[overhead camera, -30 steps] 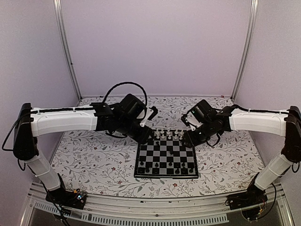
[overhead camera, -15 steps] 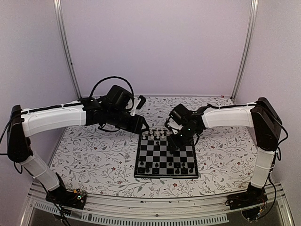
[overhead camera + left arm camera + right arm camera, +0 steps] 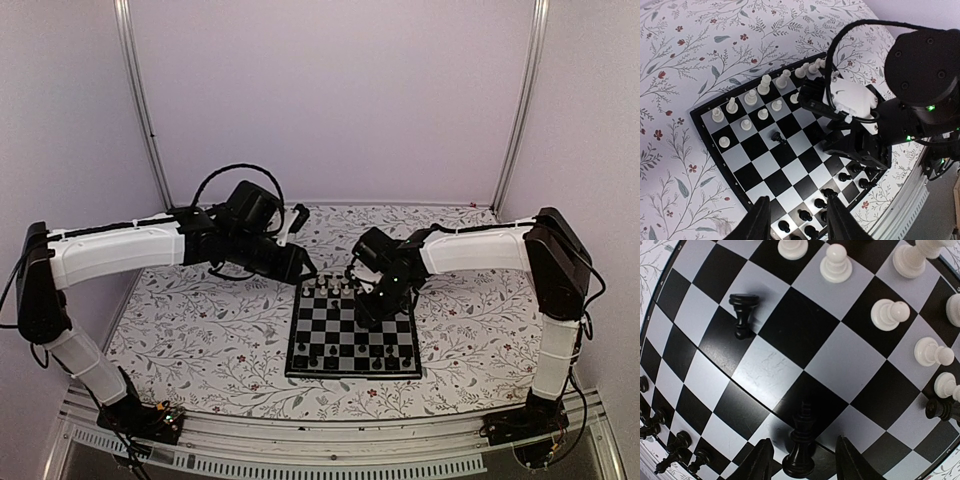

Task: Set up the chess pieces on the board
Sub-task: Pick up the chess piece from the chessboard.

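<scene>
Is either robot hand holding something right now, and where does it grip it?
Nothing is held. The right hand is open around a tall black chess piece, with gaps on both sides; the left hand is open and empty.

Your left arm rises from the near left corner and its forearm runs level toward the middle. The left gripper tilts down and to the right, jaws parted, both fingers low in the wrist view. Your right arm stands upright at the near right, its forearm reaching left with the wrist bent down. The right gripper hangs low, jaws spread.
</scene>
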You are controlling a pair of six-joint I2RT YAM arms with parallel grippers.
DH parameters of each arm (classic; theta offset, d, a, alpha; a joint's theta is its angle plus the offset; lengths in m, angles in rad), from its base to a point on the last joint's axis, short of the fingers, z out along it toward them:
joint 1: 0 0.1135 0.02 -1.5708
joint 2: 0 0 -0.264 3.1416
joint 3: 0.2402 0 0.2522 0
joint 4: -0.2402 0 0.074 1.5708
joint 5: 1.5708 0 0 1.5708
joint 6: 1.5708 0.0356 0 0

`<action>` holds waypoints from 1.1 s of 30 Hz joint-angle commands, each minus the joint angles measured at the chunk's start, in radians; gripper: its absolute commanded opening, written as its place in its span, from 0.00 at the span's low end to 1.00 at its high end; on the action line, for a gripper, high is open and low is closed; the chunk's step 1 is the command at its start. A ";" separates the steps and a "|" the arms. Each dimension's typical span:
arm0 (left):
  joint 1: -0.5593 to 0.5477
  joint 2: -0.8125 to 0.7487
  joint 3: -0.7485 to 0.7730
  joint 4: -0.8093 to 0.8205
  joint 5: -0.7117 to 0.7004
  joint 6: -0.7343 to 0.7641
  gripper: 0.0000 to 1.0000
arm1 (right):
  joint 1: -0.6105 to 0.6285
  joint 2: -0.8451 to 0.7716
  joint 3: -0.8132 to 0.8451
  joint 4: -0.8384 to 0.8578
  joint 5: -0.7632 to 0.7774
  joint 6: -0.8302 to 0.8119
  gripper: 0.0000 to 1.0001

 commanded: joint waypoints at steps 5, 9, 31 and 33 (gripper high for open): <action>0.016 0.039 -0.004 0.027 0.036 -0.008 0.41 | 0.018 0.001 0.010 -0.069 0.035 -0.002 0.39; 0.017 0.048 -0.002 0.030 0.045 -0.009 0.41 | 0.021 0.000 0.002 -0.079 0.055 -0.001 0.36; 0.157 0.124 -0.043 0.260 0.525 -0.141 0.41 | 0.024 -0.433 -0.276 0.300 -0.099 -0.060 0.12; 0.158 0.151 -0.028 0.283 0.597 -0.146 0.42 | 0.024 -0.452 -0.278 0.308 -0.111 -0.063 0.12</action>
